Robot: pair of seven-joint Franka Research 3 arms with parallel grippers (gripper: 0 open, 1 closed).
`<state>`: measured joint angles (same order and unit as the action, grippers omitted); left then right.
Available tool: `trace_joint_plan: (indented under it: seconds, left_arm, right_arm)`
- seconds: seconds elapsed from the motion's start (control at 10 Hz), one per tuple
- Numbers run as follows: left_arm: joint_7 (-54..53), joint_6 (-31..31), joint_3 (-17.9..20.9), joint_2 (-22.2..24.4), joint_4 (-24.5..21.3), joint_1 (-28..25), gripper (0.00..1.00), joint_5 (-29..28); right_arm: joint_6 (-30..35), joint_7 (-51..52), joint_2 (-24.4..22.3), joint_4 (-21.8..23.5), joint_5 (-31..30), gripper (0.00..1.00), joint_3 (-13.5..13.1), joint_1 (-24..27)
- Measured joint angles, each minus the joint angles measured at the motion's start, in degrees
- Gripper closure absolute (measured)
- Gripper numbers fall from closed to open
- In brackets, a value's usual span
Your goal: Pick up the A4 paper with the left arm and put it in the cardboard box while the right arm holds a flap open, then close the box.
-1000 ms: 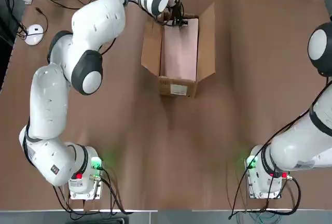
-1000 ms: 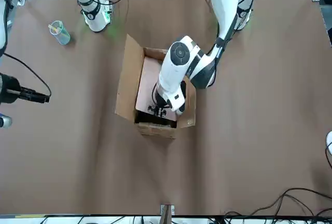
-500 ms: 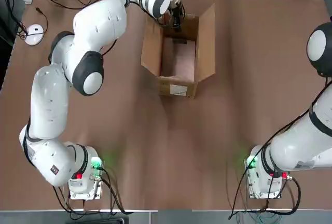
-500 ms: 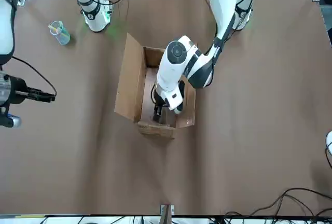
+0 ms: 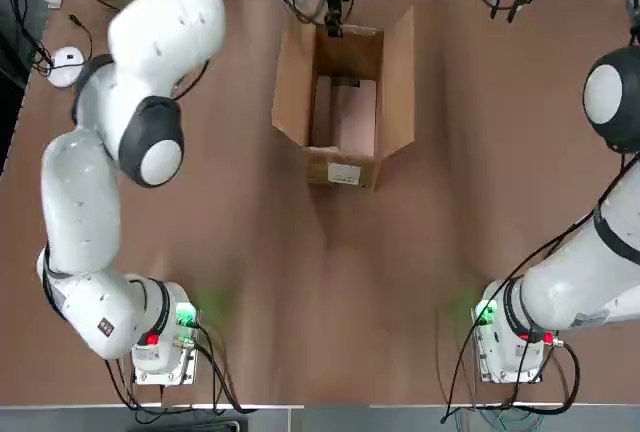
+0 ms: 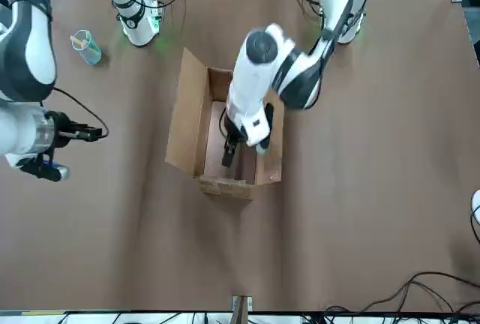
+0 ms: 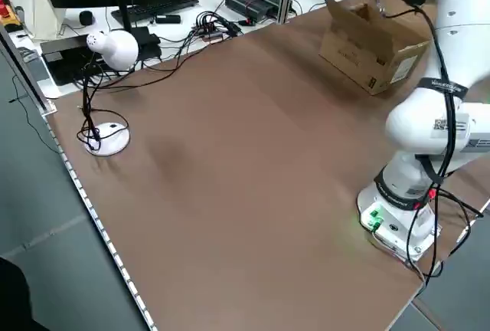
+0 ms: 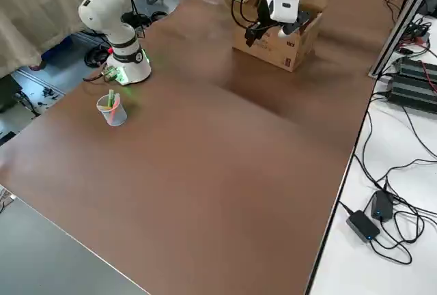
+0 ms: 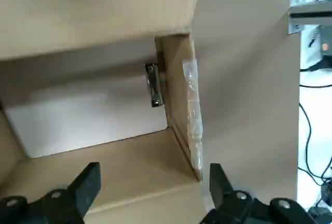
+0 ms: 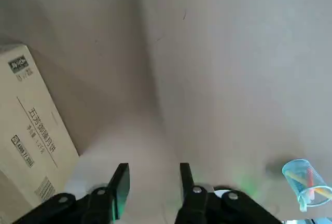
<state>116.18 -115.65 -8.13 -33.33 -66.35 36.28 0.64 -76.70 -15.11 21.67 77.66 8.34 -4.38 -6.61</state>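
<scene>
The cardboard box (image 5: 395, 82) stands open at the far middle of the table, its long flaps (image 6: 187, 121) spread outward. The A4 paper (image 5: 345, 122) lies flat on the box floor, its dark clip (image 9: 152, 85) against the far end wall. My left gripper (image 5: 333, 14) hangs open above the box's far end, clear of the sheet (image 9: 88, 115), nothing between its fingers (image 9: 88, 182). My right gripper (image 6: 91, 133) is raised off to the box's right side, away from the flaps. Its fingers (image 10: 122, 182) stand a narrow gap apart over bare table, holding nothing.
A clear plastic cup (image 6: 86, 46) with sticks stands near the right arm's base (image 8: 126, 69). A white desk lamp (image 7: 107, 47) sits at the table's far left. Cables run along the far edge.
The left gripper opened, let go of the paper, which dropped flat into the box, and rose out of it. The right gripper moved toward the box and its fingers narrowed.
</scene>
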Motion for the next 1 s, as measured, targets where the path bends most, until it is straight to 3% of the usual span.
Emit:
trace_joint_plan:
  seconds: [0.1,0.3,0.4,0.6,0.7,1.0]
  left_arm:
    - [-2.9,6.1,0.0,3.1,0.0,-2.0,0.17,0.1]
    - [-17.9,20.6,0.0,5.6,-0.4,-8.4,0.5,3.6]
    - [-26.1,26.7,0.0,5.6,-0.6,-12.1,0.63,5.2]
    - [-37.1,31.6,0.0,5.1,-2.5,-19.4,0.93,7.6]
    - [-39.9,31.6,0.0,3.6,-4.1,-20.9,0.99,8.4]
    - [-38.8,23.9,-1.0,-3.4,-4.9,-17.2,0.99,12.6]
  right_arm:
    - [0.1,-0.6,0.1,0.6,0.0,0.54,0.1,-0.7]
    - [0.4,-2.9,0.5,1.7,0.3,0.61,0.6,-2.2]
    - [1.4,-3.7,1.2,1.8,1.1,0.79,0.7,-3.3]
    - [2.8,-4.4,2.7,1.8,4.5,0.94,0.8,-4.4]
    - [3.3,-4.5,3.1,1.8,6.5,0.99,0.8,-4.4]
    - [4.1,-4.5,5.1,1.9,13.3,0.99,0.9,-4.9]
